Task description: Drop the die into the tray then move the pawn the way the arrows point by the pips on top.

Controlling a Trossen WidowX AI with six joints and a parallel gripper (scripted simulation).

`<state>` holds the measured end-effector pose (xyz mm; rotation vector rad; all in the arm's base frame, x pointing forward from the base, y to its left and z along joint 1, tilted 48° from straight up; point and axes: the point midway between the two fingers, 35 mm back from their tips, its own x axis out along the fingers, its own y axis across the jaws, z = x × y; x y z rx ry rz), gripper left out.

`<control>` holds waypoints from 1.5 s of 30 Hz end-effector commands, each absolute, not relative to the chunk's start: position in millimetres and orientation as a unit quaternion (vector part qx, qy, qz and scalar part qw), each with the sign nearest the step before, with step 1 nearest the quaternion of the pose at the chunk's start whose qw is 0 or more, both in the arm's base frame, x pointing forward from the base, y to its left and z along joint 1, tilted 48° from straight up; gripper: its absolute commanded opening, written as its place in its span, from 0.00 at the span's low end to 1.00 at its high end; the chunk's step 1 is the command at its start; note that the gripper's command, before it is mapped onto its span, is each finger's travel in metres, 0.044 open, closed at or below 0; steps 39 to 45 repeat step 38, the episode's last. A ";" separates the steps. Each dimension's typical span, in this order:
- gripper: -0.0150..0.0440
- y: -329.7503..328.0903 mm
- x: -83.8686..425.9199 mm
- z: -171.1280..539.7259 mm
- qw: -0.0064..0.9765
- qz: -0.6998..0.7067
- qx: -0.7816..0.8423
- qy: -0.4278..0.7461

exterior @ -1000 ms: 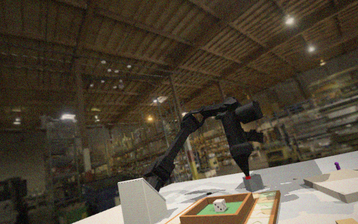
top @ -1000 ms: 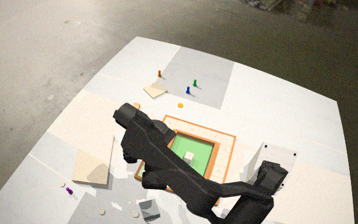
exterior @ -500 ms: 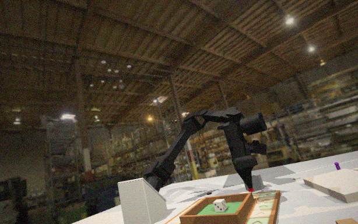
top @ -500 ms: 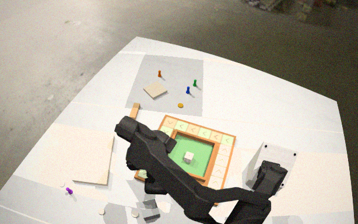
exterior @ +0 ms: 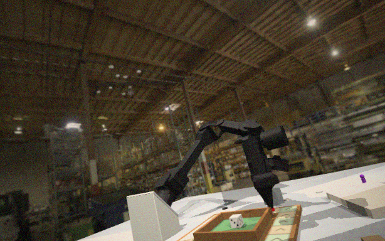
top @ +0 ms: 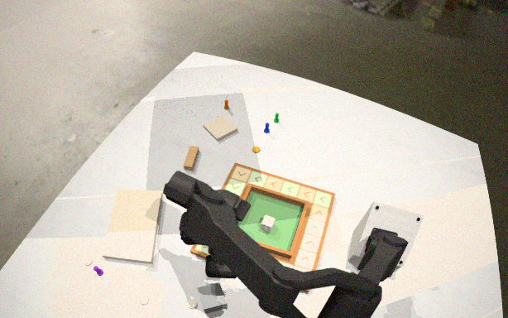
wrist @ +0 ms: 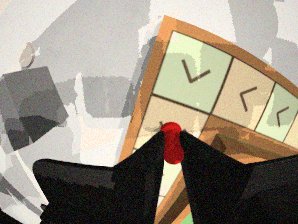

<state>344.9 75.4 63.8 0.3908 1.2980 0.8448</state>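
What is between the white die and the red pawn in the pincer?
The tray's brown wooden wall stands between the die and the red pawn, seen in the exterior view.

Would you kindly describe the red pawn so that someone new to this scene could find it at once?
Start from the wooden-framed board with its green dice tray; the gripper reaches down over one corner of the ring of squares. The red pawn is pinched between its dark fingertips. The other pawns, orange, green, blue and purple, all sit off the board.
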 end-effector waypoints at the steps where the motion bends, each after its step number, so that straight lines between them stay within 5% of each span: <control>1: 0.43 74.3 345.2 64.5 0.698 0.379 0.175 0.581; 14: 1.00 37.4 343.3 97.3 0.696 0.378 0.179 0.584; 19: 1.00 13.0 329.5 90.8 0.696 0.356 0.187 0.594; 31: 1.00 -92.3 173.0 67.2 0.650 0.262 0.297 0.648; 32: 1.00 -85.0 216.7 68.5 0.669 0.268 0.265 0.640; 45: 1.00 -85.0 216.7 68.5 0.669 0.268 0.265 0.640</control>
